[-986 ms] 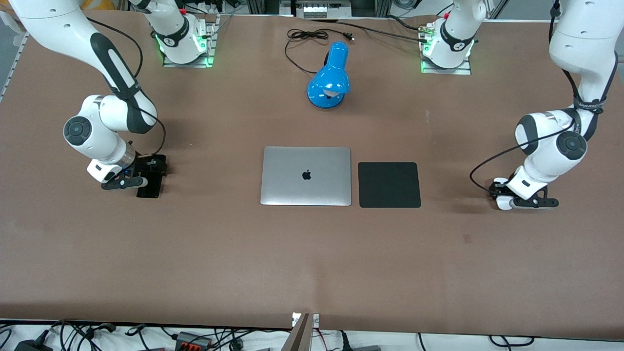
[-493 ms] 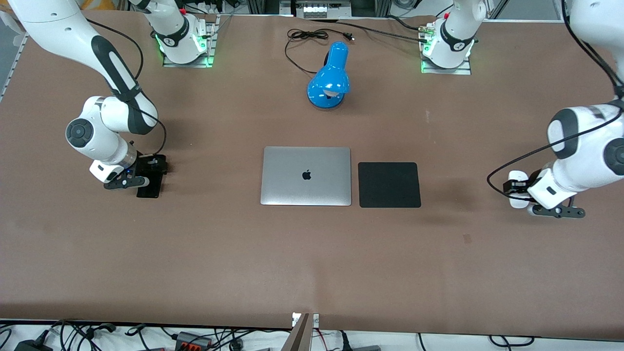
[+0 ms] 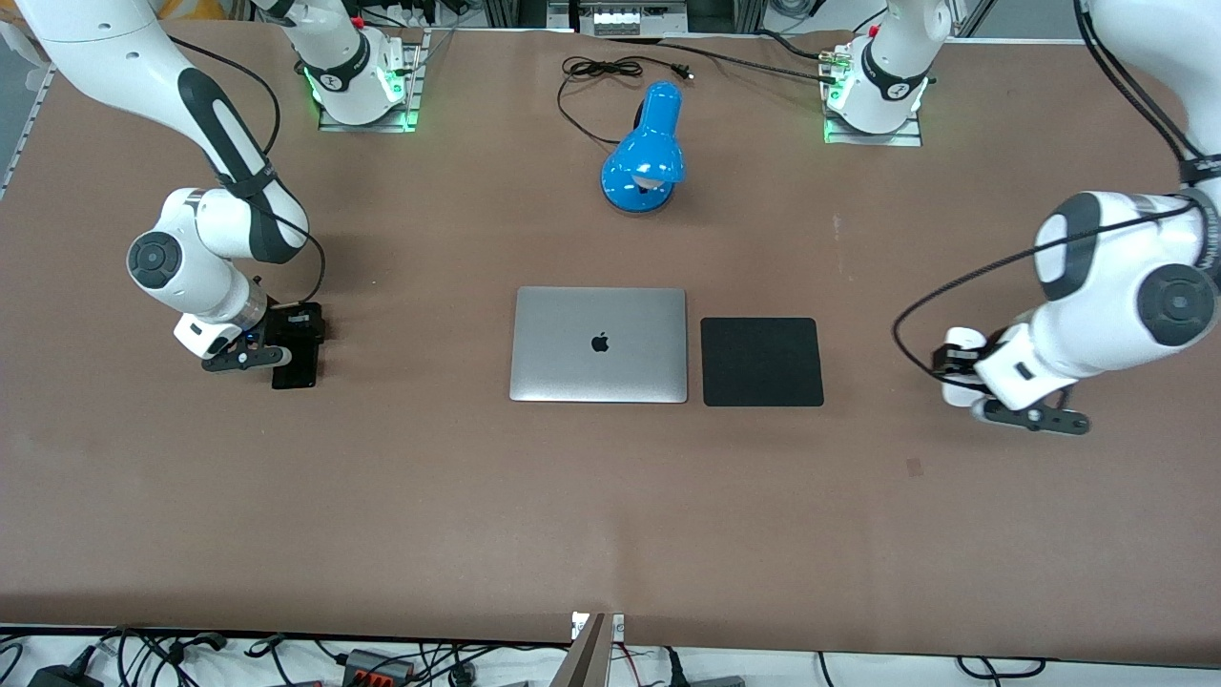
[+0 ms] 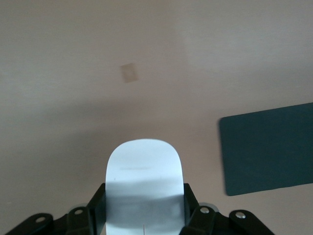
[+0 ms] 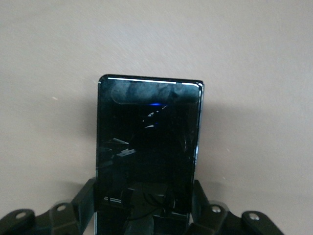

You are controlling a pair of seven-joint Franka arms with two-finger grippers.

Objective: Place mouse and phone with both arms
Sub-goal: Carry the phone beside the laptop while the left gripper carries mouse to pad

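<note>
The white mouse (image 3: 962, 338) is held in my left gripper (image 3: 956, 363), which is shut on it, above the table toward the left arm's end, beside the black pad (image 3: 761, 362). In the left wrist view the mouse (image 4: 144, 166) sits between the black fingers (image 4: 95, 203), with the pad's corner (image 4: 269, 147) off to one side. The black phone (image 3: 296, 372) is clamped in my right gripper (image 3: 291, 336) toward the right arm's end, close to the table surface. In the right wrist view the phone (image 5: 149, 132) fills the gap between the fingers (image 5: 85, 198).
A closed silver laptop (image 3: 599, 343) lies mid-table, next to the black pad. A blue desk lamp (image 3: 645, 153) and its black cable (image 3: 596, 72) lie farther from the front camera. Bare brown table surrounds both grippers.
My left arm rose with the mouse, swung out toward the table's end, then came back toward the black pad. My right gripper and the phone shifted only slightly.
</note>
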